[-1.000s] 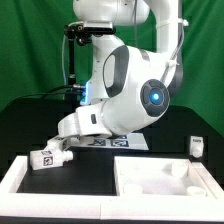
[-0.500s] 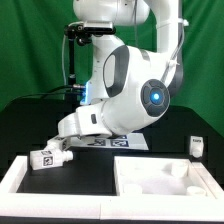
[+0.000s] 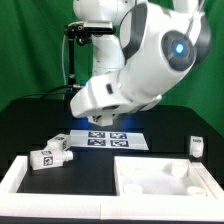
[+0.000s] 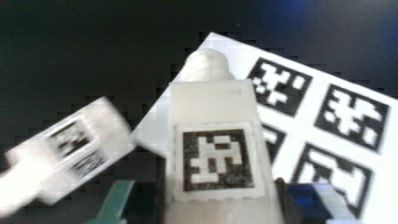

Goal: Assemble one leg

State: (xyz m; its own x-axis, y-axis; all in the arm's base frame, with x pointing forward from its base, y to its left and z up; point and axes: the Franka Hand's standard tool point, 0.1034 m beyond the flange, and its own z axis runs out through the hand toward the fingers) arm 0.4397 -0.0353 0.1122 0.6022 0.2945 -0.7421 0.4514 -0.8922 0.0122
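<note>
White plastic forms the leg [image 4: 210, 140], a stubby post with a rounded tip; one black-and-white square tag with a block pattern sits on its face, sharp in the wrist view. In the exterior view the leg [image 3: 61, 147] is held above the black counter [image 3: 30, 120]; toward the edge at the exterior view's left lie two other legs bearing the same kind of tag. The marker board [image 3: 110, 138] lies flat mid-counter and carries a grid of tags. A fourth leg [image 3: 196, 147] lies on its side near the edge at the exterior view's right; the tabletop panel [image 3: 150, 162] occupies the near corner on that side, cut off by the frame. Gripper [image 4: 214, 200]: jaws closed on the leg, with one green and one blue finger [image 4: 118, 200] either side of it; the leg is clamped. In the exterior view the arm [image 3: 150, 60] hangs above the counter and its housing hides the fingertips
</note>
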